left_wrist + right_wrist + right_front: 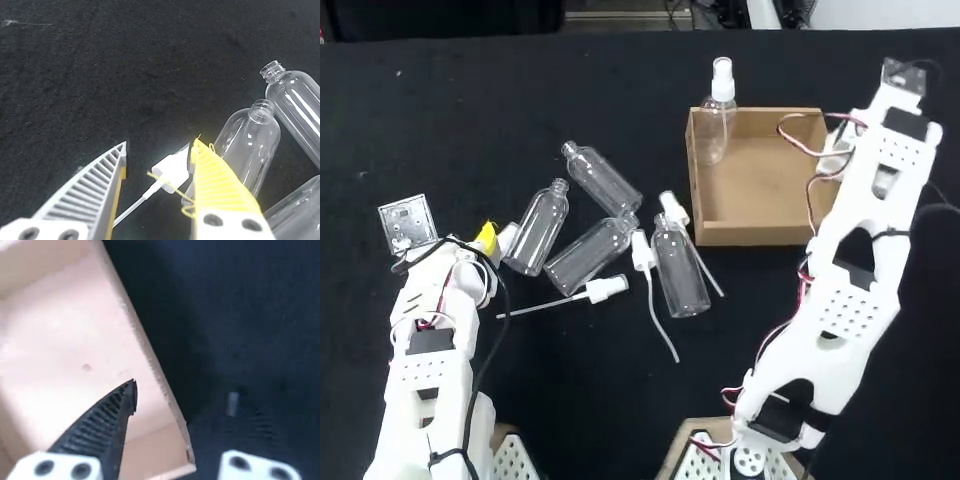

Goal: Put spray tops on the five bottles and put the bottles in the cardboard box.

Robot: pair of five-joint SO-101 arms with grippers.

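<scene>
Left gripper [159,145], near table [470,100] left edge: jaws parted around spray top [170,170], not clamped. Four bottles [538,228] mid-table; capped bottle [717,115] in box [760,235]. Right gripper [182,395] agape, empty, astride box wall. Capping step; next: close, align top to neck.

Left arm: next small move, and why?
Probably shut the left gripper on the white plastic spray top: its head sits between the open jaws, ungripped, and the clear plastic bottle beside it has a bare neck awaiting a top.
</scene>
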